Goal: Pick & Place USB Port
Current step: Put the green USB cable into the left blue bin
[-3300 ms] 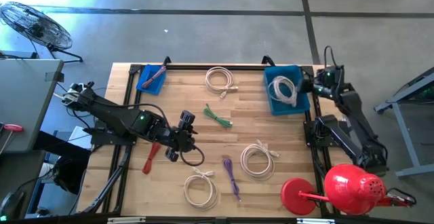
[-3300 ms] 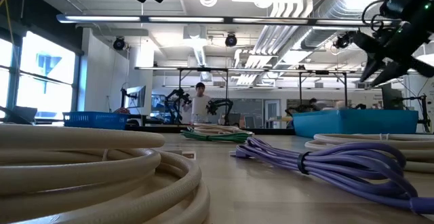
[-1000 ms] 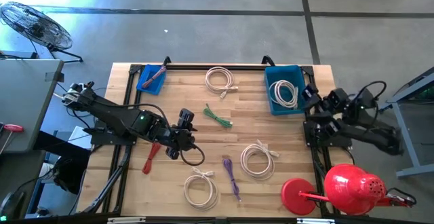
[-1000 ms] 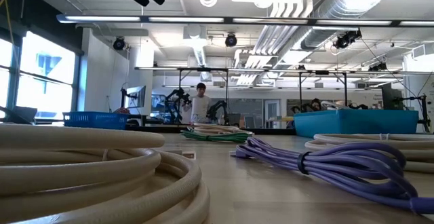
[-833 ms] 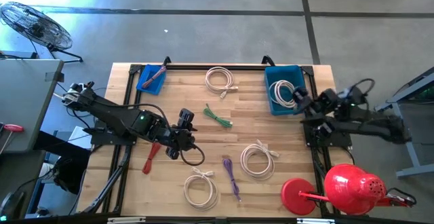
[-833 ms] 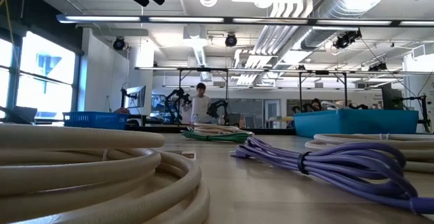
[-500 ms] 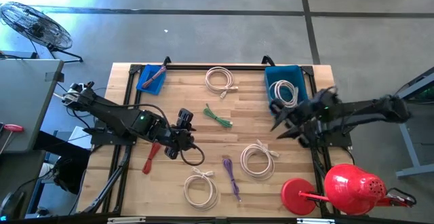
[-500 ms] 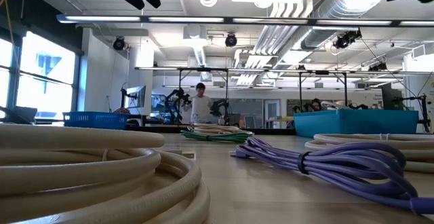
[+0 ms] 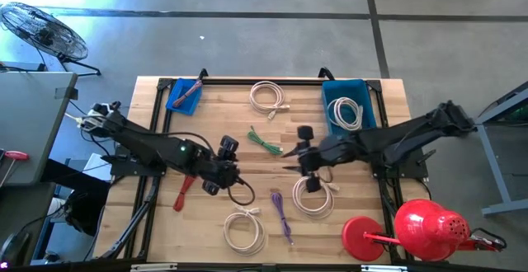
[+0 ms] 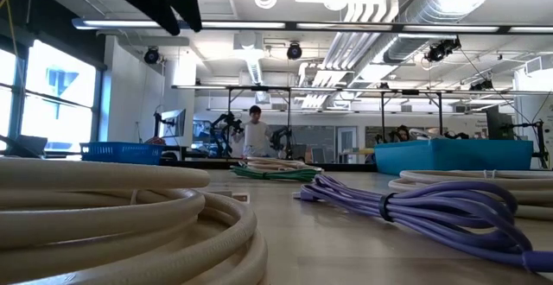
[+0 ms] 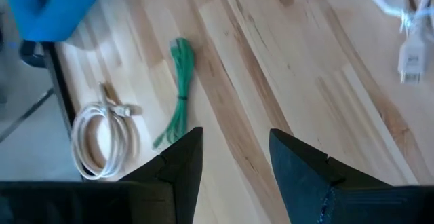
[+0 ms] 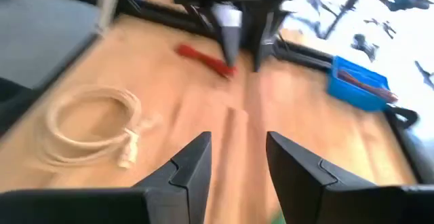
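High view, right hand (image 9: pixel 290 167) parted, empty, cream cable coil (image 9: pixel 313 194) just beside it.

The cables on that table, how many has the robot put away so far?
One white cable lies in the large blue bin, one red in the small bin. The right gripper and left gripper hang empty. Three white coils, a green, a purple and a red cable remain.

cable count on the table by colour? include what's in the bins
White cable coils: 4
Green cable: 1
Purple cable: 1
Red cable: 1
Pink cable in the small blue bin: 1
Total: 8
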Controlling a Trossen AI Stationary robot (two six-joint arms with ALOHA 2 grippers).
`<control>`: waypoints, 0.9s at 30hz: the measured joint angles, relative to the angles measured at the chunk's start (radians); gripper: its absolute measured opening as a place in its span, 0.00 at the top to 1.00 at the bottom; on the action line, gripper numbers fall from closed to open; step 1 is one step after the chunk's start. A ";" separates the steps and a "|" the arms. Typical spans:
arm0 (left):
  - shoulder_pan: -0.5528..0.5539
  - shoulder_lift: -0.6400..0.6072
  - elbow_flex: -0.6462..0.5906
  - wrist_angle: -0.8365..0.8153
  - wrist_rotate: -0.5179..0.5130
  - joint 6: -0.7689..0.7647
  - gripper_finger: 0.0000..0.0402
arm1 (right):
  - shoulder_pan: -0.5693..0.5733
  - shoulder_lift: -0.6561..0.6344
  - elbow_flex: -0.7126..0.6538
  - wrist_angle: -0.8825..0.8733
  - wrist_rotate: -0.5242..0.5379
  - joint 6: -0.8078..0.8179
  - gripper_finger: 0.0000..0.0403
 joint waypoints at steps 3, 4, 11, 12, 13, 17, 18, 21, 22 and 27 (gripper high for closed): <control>0.000 0.042 0.000 -0.007 0.001 -0.007 0.59 | 0.010 0.064 0.087 -0.063 0.046 0.017 0.67; 0.000 0.054 0.000 -0.018 0.001 -0.010 0.59 | 0.010 0.080 0.109 -0.082 0.054 0.021 0.67; -0.001 0.100 0.000 -0.124 -0.005 -0.090 0.59 | 0.009 0.117 0.150 -0.173 0.190 0.059 0.67; -0.002 0.100 0.000 -0.139 -0.011 -0.107 0.59 | 0.009 0.117 0.149 -0.192 0.223 0.065 0.67; -0.004 0.099 0.000 -0.150 -0.017 -0.121 0.59 | 0.008 0.117 0.149 -0.213 0.258 0.072 0.67; -0.024 0.098 0.000 -0.165 -0.061 -0.137 0.59 | -0.010 0.117 0.149 -0.275 0.351 0.084 0.67; -0.032 0.093 0.000 -0.171 -0.075 -0.142 0.59 | -0.022 0.117 0.149 -0.288 0.347 0.095 0.67; -0.060 0.084 0.000 -0.214 -0.129 -0.177 0.59 | -0.065 0.117 0.148 -0.302 0.294 0.135 0.67; -0.071 0.078 0.000 -0.232 -0.148 -0.196 0.59 | -0.082 0.117 0.148 -0.311 0.271 0.154 0.67; -0.122 0.038 0.000 -0.302 -0.258 -0.296 0.59 | -0.174 0.132 0.148 -0.370 0.189 0.220 0.67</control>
